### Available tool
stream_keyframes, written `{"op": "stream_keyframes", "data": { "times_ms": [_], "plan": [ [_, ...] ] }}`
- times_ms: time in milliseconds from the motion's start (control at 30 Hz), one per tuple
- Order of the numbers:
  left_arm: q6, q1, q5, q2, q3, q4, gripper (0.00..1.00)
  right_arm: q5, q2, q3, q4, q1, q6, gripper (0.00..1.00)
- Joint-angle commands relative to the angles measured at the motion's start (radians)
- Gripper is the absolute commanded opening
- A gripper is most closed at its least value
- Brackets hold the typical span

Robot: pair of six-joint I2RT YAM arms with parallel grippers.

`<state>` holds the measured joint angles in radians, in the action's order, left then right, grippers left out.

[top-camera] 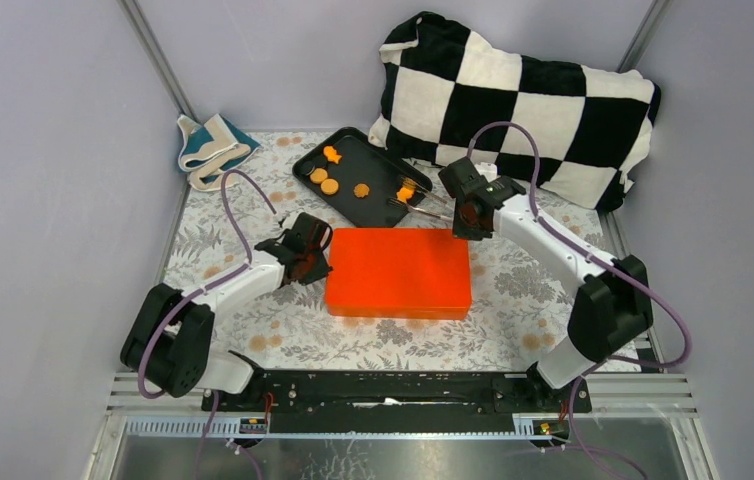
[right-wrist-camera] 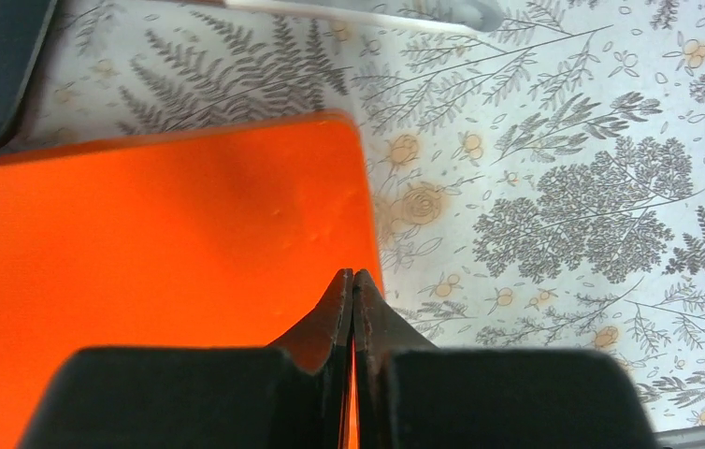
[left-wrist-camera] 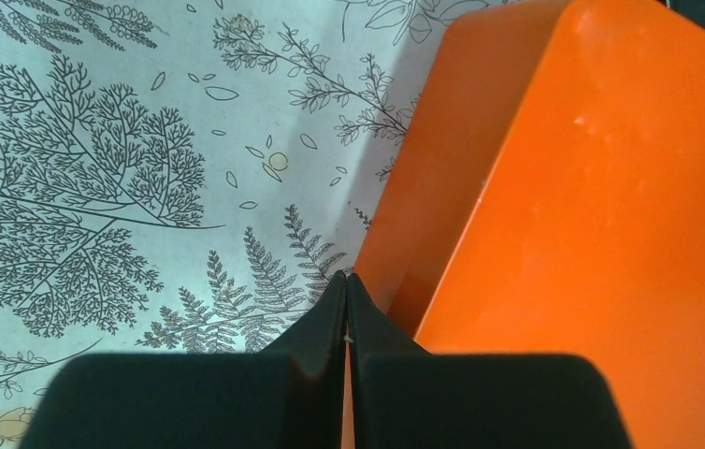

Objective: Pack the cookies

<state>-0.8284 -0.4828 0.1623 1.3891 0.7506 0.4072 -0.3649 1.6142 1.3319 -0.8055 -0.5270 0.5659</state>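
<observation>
Left claw (left-wrist-camera: 346,281) pinched closed, empty, low at orange box's (top-camera: 399,272) 9 o'clock, right claw (right-wrist-camera: 353,277) likewise over its 1 o'clock corner, box interior hidden

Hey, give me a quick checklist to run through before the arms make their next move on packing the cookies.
1. Orange box open for packing: not ok, its top looks closed.
2. Cookies on the black tray: ok.
3. Left gripper free, jaws shut on nothing: ok.
4. Right gripper free, jaws shut on nothing: ok.
5. Tongs lying near the right gripper: ok.
6. Room inside the box: cannot tell.
</observation>
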Motion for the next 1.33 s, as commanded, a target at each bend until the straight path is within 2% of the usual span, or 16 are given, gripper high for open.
{"op": "stream_keyframes", "data": {
  "times_ms": [0,433,567,667,800,1000,1233,1300],
  "plan": [
    [-0.006,-0.005,-0.026,0.025,0.024,0.001,0.00,0.012,-0.038,0.007,-0.052,-0.042,0.001,0.00],
    [0.013,-0.005,-0.038,0.012,0.048,-0.019,0.00,0.202,-0.066,-0.326,0.071,-0.061,0.069,0.00],
    [0.021,-0.005,0.004,-0.008,0.080,0.022,0.00,0.159,-0.112,-0.270,0.077,-0.064,0.057,0.00],
    [-0.013,-0.006,0.145,-0.060,0.120,0.132,0.00,0.117,-0.168,-0.189,0.078,-0.065,0.030,0.04],
    [-0.012,-0.006,0.278,-0.208,0.147,0.214,0.00,0.079,-0.242,-0.082,0.075,-0.067,-0.015,0.10],
    [0.043,-0.007,0.276,-0.406,0.154,0.216,0.00,0.012,-0.329,-0.016,0.069,-0.067,-0.046,0.19],
    [0.059,-0.007,0.265,-0.439,0.154,0.215,0.01,-0.104,-0.315,-0.016,-0.011,-0.067,-0.039,0.22],
    [0.064,-0.006,0.258,-0.425,0.160,0.215,0.05,-0.124,-0.311,-0.014,-0.022,-0.066,-0.029,0.35]
  ]
}}
